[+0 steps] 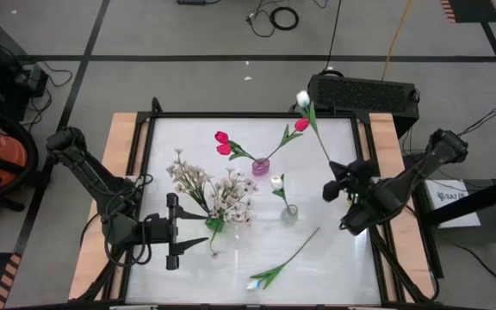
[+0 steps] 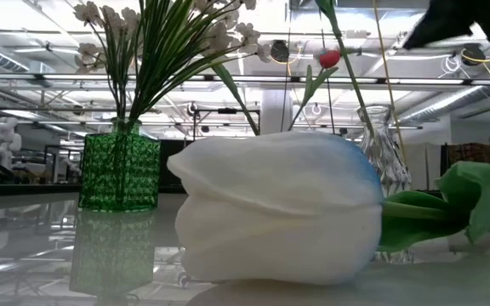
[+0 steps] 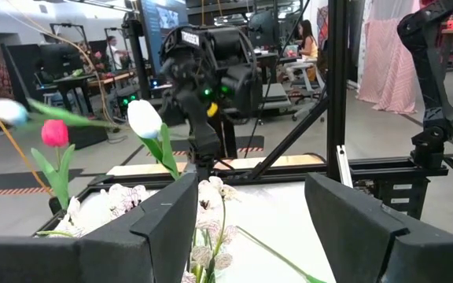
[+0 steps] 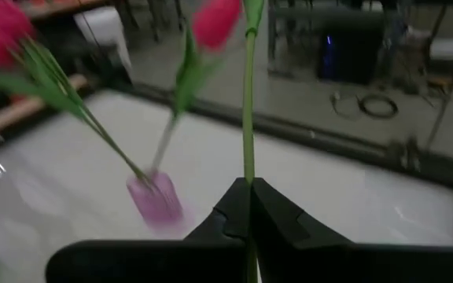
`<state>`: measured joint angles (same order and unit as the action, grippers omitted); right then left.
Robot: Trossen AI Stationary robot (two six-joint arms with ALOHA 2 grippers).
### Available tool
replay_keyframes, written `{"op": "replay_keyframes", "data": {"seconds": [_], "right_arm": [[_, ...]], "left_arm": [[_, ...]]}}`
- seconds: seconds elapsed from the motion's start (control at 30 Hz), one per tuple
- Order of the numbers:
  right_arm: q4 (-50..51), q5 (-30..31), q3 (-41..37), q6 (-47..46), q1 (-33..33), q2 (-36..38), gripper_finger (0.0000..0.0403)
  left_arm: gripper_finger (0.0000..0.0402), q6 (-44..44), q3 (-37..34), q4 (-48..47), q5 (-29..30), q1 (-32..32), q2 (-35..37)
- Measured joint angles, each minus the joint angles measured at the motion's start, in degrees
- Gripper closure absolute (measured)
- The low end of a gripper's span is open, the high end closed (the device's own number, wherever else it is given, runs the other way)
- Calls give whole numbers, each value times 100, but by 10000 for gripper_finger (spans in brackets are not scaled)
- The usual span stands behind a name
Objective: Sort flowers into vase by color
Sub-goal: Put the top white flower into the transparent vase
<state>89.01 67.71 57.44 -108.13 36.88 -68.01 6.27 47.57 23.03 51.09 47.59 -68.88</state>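
Above the table's right side, the right gripper (image 4: pixel 249 206) pinches a white tulip's (image 1: pixel 303 98) thin, light, bendy stem low down.

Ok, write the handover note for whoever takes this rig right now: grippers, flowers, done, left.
Right gripper: shut on a white tulip, gripping its stem and holding it up over the table's right side, bloom past the far edge.
Left gripper: open, raised at the near left beside the green vase, holding nothing.
Done: three pink-red tulips in the pink vase; cream sprays in the green vase; one white tulip in the clear vase.
Left: place the held tulip, likely in the clear vase, then pick up the white tulip on the table at the near edge.
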Motion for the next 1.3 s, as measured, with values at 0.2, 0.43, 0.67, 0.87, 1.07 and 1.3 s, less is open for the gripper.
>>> {"op": "replay_keyframes", "data": {"seconds": [0.2,0.43,0.67,0.87,1.07,1.3], "right_arm": [[83,722,669,514,0,0,402],[-353,1650,1526,1834,255,7,402],[-1126,2064,1655,2785,1183,0,402],[-2193,2224,1334,2866,1753,-238,402],[-3966,2229,1293,4073,1716,-807,402],[-6911,2173,1293,6780,1570,-1249,402]], "left_arm": [[159,-1,0,0,0,0,0],[159,4,0,64,2,-115,0],[159,-140,-2,567,-416,-486,-224],[159,-99,-2,1587,-1180,-875,-737],[159,-95,216,2391,-1902,-1309,-1313],[159,193,879,2294,-2109,-1555,-1819]]}}
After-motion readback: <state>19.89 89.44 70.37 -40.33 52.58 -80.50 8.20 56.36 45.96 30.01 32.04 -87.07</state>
